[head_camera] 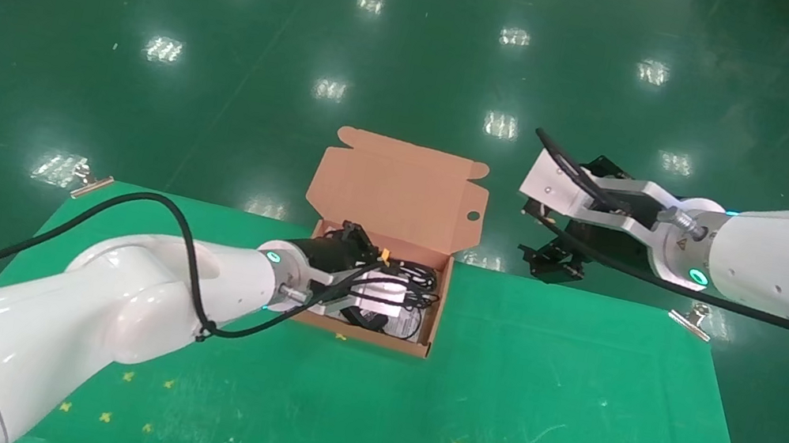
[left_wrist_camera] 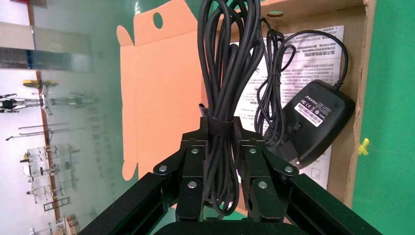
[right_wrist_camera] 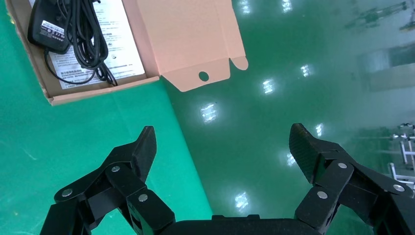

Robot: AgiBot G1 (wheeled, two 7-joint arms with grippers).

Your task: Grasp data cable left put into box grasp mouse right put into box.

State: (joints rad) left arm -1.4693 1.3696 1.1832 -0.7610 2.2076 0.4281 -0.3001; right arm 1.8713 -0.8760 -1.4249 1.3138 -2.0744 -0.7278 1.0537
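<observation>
The orange-brown box (head_camera: 400, 190) stands open at the table's far middle, lid up, a white printed sheet (left_wrist_camera: 303, 58) on its floor. The black mouse (left_wrist_camera: 320, 120) lies upside down in it by the front wall, its thin cord coiled beside it; it also shows in the head view (head_camera: 366, 319) and the right wrist view (right_wrist_camera: 46, 29). My left gripper (left_wrist_camera: 219, 128) is over the box, shut on the data cable (left_wrist_camera: 227, 58), a strapped bundle of long loops hanging out over the sheet. My right gripper (right_wrist_camera: 222, 139) is open and empty, raised beyond the table's far right edge (head_camera: 552, 260).
A green cloth (head_camera: 493, 398) covers the table, held by metal clips at the far corners (head_camera: 691, 319) (head_camera: 89, 180). Small yellow marks dot the cloth near the front. Shiny green floor lies beyond the far edge.
</observation>
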